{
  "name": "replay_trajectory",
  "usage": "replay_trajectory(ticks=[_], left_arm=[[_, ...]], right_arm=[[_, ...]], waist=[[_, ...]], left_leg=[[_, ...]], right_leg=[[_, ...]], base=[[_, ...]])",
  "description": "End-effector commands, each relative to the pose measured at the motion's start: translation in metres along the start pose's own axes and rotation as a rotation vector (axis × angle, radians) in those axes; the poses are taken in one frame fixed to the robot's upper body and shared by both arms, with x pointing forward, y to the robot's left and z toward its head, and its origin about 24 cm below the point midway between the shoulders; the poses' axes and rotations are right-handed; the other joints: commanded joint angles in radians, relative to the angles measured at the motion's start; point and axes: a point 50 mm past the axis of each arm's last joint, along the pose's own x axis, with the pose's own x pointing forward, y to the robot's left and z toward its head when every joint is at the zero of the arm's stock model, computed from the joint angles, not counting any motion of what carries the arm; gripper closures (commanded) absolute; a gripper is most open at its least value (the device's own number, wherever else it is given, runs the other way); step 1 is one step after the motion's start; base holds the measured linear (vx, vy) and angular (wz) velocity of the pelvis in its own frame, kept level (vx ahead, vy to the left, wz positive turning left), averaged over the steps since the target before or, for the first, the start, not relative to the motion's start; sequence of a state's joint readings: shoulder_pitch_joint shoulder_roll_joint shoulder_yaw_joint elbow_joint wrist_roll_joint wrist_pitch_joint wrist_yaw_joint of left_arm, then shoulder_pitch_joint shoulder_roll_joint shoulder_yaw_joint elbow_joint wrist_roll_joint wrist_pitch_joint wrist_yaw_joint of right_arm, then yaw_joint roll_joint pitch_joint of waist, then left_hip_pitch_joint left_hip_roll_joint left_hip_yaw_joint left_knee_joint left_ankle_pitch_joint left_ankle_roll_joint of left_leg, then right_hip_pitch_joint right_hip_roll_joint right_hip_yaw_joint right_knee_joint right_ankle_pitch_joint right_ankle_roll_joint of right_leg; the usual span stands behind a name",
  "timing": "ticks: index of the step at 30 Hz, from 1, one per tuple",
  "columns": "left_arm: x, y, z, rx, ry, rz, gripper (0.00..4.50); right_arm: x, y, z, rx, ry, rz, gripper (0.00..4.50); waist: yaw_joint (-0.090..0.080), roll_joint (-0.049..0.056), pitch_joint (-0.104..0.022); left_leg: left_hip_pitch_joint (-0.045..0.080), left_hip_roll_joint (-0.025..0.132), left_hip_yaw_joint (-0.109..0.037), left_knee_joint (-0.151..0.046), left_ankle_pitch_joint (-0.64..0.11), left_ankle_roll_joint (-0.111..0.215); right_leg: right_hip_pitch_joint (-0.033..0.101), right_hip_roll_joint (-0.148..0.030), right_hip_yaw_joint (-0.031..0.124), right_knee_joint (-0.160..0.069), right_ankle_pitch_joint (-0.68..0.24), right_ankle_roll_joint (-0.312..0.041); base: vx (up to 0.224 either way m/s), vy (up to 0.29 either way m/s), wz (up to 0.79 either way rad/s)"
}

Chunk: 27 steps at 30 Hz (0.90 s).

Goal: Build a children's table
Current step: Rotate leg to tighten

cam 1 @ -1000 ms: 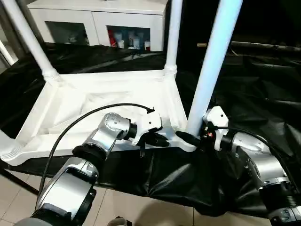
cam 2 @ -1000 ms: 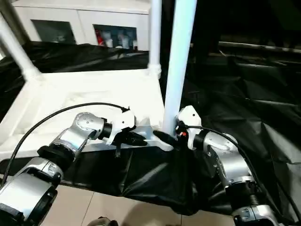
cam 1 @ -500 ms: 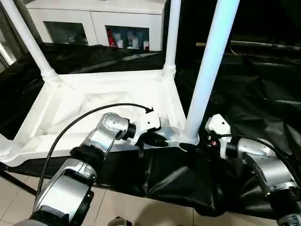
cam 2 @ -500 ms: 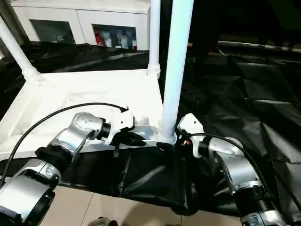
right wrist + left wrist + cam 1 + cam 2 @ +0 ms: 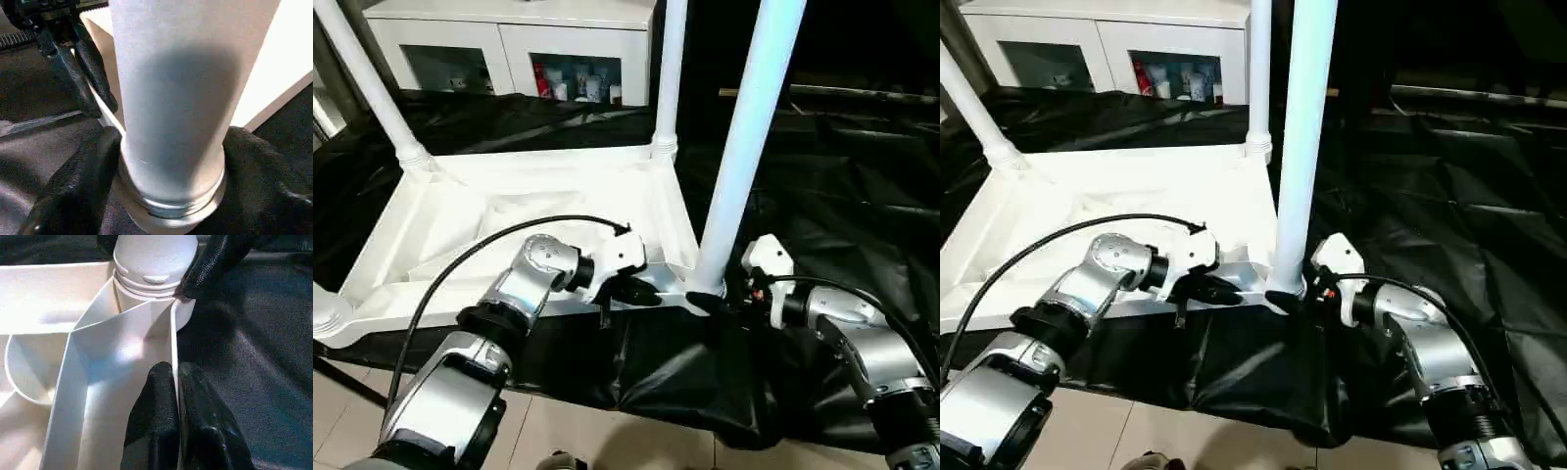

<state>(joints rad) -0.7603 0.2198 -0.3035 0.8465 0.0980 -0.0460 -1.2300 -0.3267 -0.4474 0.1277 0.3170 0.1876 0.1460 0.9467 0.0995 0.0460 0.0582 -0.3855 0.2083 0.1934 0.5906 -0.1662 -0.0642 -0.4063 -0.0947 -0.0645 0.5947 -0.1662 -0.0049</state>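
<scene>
The children's table lies upside down on black cloth; its white tabletop (image 5: 509, 211) shows the ribbed underside. Three white legs stand in corner sockets: back left (image 5: 367, 83), back right (image 5: 671, 69) and near right (image 5: 744, 147). My left gripper (image 5: 641, 292) is shut on the tabletop's near rim (image 5: 172, 333), one finger (image 5: 154, 421) on each side of the thin wall, just beside the near right socket. My right gripper (image 5: 710, 299) sits at that leg's flared base (image 5: 171, 196), and its fingers (image 5: 73, 186) press on both sides of it.
A white cabinet (image 5: 509, 39) with glass doors stands behind the table. Crumpled black cloth (image 5: 822, 176) covers the work surface and hangs over its front edge. Tiled floor (image 5: 558, 431) shows below. A flared leg end (image 5: 328, 318) sits at the near left corner.
My right gripper has dropped to the foot of the near right leg and its fingers have drawn in on it. The leg stands a little straighter. The left gripper kept its hold.
</scene>
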Motion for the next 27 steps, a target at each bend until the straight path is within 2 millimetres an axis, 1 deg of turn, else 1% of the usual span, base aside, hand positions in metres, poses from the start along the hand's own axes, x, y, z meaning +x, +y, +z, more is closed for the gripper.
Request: replay_trajectory(ticks=[1,4,5,9,10,11,12,13,14,15,16,17,18,19,20,21,23,24,26,27], left_arm=[[-0.004,0.002,0.008,0.036,-0.007,-0.007,4.50],[-0.004,0.002,0.007,0.034,-0.003,-0.010,4.50],[-0.004,0.002,0.007,0.034,-0.001,-0.012,4.50],[-0.003,0.002,0.007,0.034,0.000,-0.013,4.50],[-0.001,0.002,0.007,0.029,0.004,0.005,4.50],[0.002,0.005,0.008,0.028,0.008,0.038,4.50],[0.006,0.007,0.009,0.022,0.009,0.082,4.50],[0.007,0.008,0.010,0.020,0.010,0.099,4.50],[0.008,0.009,0.010,0.018,0.010,0.111,4.50],[0.014,0.013,0.014,0.002,0.002,0.176,4.50],[0.021,0.017,0.019,-0.018,-0.012,0.231,4.50],[0.026,0.018,0.022,-0.032,-0.020,0.263,4.50],[0.031,0.019,0.027,-0.031,-0.030,0.279,4.50],[0.034,0.018,0.031,-0.022,-0.044,0.270,4.50],[0.036,0.016,0.033,-0.016,-0.056,0.254,4.50],[0.037,0.015,0.035,-0.003,-0.061,0.242,4.50],[0.037,0.013,0.034,0.019,-0.064,0.225,4.50],[0.037,0.013,0.034,0.024,-0.065,0.222,4.50],[0.035,0.012,0.032,0.048,-0.072,0.212,4.50],[0.035,0.012,0.032,0.048,-0.072,0.212,4.50]], right_arm=[[0.001,-0.001,0.007,-0.010,-0.017,0.008,1.43],[0.002,-0.001,0.006,-0.008,-0.018,0.010,1.67],[0.003,0.000,0.006,-0.005,-0.019,0.012,1.69],[0.003,0.002,0.004,0.004,-0.021,0.009,1.77],[0.005,-0.001,0.001,0.034,-0.016,-0.048,1.77],[0.007,-0.004,-0.002,0.051,-0.009,-0.107,1.78],[0.010,-0.008,-0.006,0.081,-0.002,-0.188,1.78],[0.011,-0.009,-0.007,0.093,0.000,-0.218,1.78],[0.012,-0.010,-0.009,0.102,0.002,-0.239,1.78],[0.017,-0.013,-0.012,0.159,-0.013,-0.331,1.78],[0.023,-0.016,-0.016,0.248,-0.027,-0.432,1.78],[0.027,-0.017,-0.018,0.310,-0.033,-0.494,1.78],[0.032,-0.017,-0.020,0.352,-0.041,-0.550,1.78],[0.035,-0.015,-0.019,0.367,-0.049,-0.566,1.78],[0.037,-0.013,-0.018,0.350,-0.051,-0.564,1.78],[0.038,-0.012,-0.016,0.320,-0.047,-0.568,1.80],[0.038,-0.011,-0.014,0.289,-0.048,-0.569,1.80],[0.038,-0.011,-0.013,0.285,-0.050,-0.569,1.80],[0.036,-0.010,-0.011,0.313,-0.098,-0.553,1.80],[0.036,-0.010,-0.011,0.313,-0.098,-0.553,1.46]], waist=[[-0.001,-0.013,-0.075],[-0.002,-0.011,-0.076],[-0.003,-0.010,-0.076],[-0.004,-0.010,-0.077],[-0.005,-0.013,-0.077],[-0.007,-0.011,-0.077],[-0.009,-0.016,-0.076],[-0.011,-0.015,-0.075],[-0.014,-0.013,-0.074],[-0.014,-0.014,-0.073],[-0.016,-0.012,-0.072],[-0.021,-0.009,-0.071],[-0.022,-0.011,-0.075],[-0.024,-0.010,-0.074],[-0.025,-0.009,-0.074],[-0.027,-0.010,-0.077],[-0.031,-0.010,-0.080],[-0.031,-0.009,-0.080],[-0.031,-0.012,-0.079],[-0.031,-0.010,-0.079]], left_leg=[[0.017,0.019,-0.009,-0.066,-0.231,0.068],[0.018,0.020,-0.010,-0.067,-0.234,0.065],[0.018,0.020,-0.010,-0.066,-0.234,0.064],[0.018,0.020,-0.010,-0.066,-0.229,0.066],[0.018,0.020,-0.009,-0.066,-0.229,0.067],[0.017,0.020,-0.009,-0.066,-0.224,0.064],[0.018,0.018,-0.010,-0.067,-0.230,0.060],[0.018,0.018,-0.009,-0.067,-0.232,0.056],[0.020,0.015,-0.010,-0.068,-0.250,0.046],[0.022,0.015,-0.011,-0.069,-0.262,0.039],[0.022,0.016,-0.010,-0.069,-0.264,0.036],[0.023,0.013,-0.011,-0.071,-0.282,0.024],[0.023,0.013,-0.016,-0.073,-0.273,0.010],[0.020,0.013,-0.016,-0.075,-0.269,0.010],[0.020,0.013,-0.015,-0.074,-0.264,0.014],[0.018,0.012,-0.015,-0.072,-0.257,0.019],[0.015,0.010,-0.012,-0.067,-0.221,0.039],[0.014,0.010,-0.012,-0.066,-0.209,0.051],[0.014,0.009,-0.010,-0.065,-0.208,0.065],[0.015,0.011,-0.011,-0.066,-0.211,0.066]], right_leg=[[0.051,-0.046,0.031,-0.069,-0.223,-0.226],[0.051,-0.046,0.030,-0.069,-0.221,-0.226],[0.051,-0.046,0.031,-0.068,-0.216,-0.228],[0.052,-0.046,0.030,-0.067,-0.202,-0.232],[0.052,-0.045,0.030,-0.067,-0.199,-0.234],[0.050,-0.046,0.031,-0.065,-0.194,-0.236],[0.051,-0.046,0.030,-0.068,-0.208,-0.232],[0.049,-0.046,0.031,-0.068,-0.220,-0.232],[0.047,-0.046,0.029,-0.073,-0.261,-0.221],[0.048,-0.046,0.029,-0.077,-0.291,-0.208],[0.045,-0.046,0.031,-0.078,-0.296,-0.205],[0.041,-0.046,0.030,-0.080,-0.324,-0.201],[0.046,-0.048,0.028,-0.080,-0.331,-0.189],[0.048,-0.047,0.028,-0.080,-0.323,-0.185],[0.047,-0.047,0.029,-0.081,-0.299,-0.185],[0.050,-0.046,0.029,-0.079,-0.276,-0.188],[0.053,-0.044,0.030,-0.071,-0.188,-0.207],[0.054,-0.044,0.030,-0.069,-0.160,-0.218],[0.056,-0.045,0.030,-0.070,-0.157,-0.224],[0.055,-0.045,0.029,-0.070,-0.168,-0.226]], base=[[0.000,0.000,0.00],[0.000,0.000,0.00],[0.000,0.000,0.00],[0.000,0.000,0.00],[0.000,0.000,0.00],[0.000,0.000,0.00],[0.000,0.000,0.00],[0.000,0.000,0.00],[0.000,0.000,0.00],[0.000,0.000,0.00],[0.000,0.000,0.00],[0.000,0.000,0.00],[0.000,0.000,0.00],[0.000,0.000,0.00],[0.000,0.000,0.00],[0.000,0.000,0.00],[0.000,0.000,0.00],[0.000,0.000,0.00],[0.000,0.000,0.00],[0.000,0.000,0.00]])
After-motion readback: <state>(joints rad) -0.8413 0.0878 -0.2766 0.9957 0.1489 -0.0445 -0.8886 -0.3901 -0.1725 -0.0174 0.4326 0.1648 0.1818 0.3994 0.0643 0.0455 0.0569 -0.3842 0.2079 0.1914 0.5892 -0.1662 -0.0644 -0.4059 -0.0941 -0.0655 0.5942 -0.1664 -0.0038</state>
